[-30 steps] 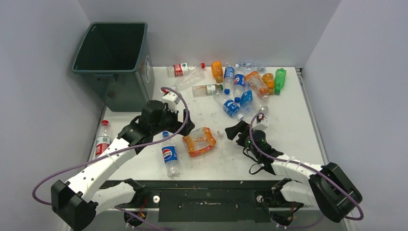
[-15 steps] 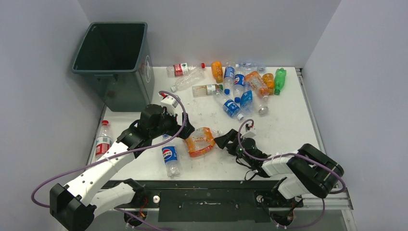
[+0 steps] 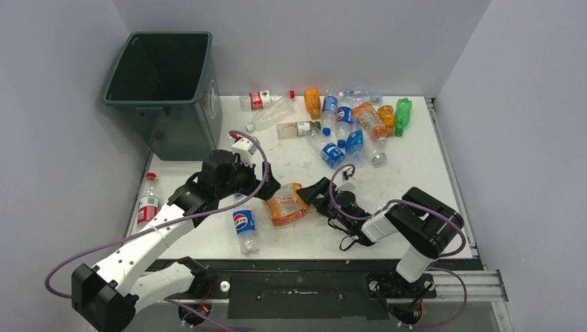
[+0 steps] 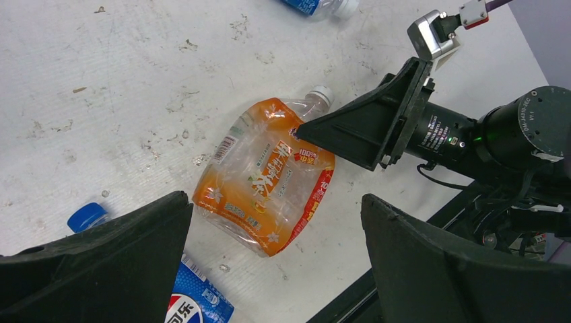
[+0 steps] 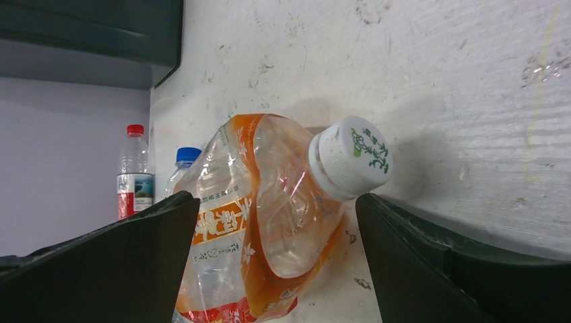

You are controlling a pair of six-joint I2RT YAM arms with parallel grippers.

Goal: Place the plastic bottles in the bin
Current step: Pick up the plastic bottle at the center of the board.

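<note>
A crushed clear bottle with an orange label [image 3: 287, 203] lies on the white table between both grippers. My left gripper [image 3: 267, 187] hovers open above it, and the bottle [image 4: 269, 178] shows between its fingers. My right gripper [image 3: 318, 191] lies low at the white cap end, open, with the neck and cap [image 5: 350, 158] between its wide fingers [image 5: 101, 262]. A blue-labelled bottle [image 3: 244, 225] lies beside the left gripper. Several more plastic bottles [image 3: 353, 121] are heaped at the back. The dark green bin [image 3: 166, 83] stands at the far left.
A red-labelled bottle [image 3: 147, 200] lies on its side at the table's left edge, and it shows again as the red-capped bottle [image 5: 135, 178]. Two clear bottles [image 3: 266, 104] lie near the bin. Grey walls close in on both sides. A black rail [image 3: 297, 277] runs along the near edge.
My right arm has swung left across the table, bringing its gripper to the crushed bottle's cap end, jaws still open. The left gripper shifted a little and stays open.
</note>
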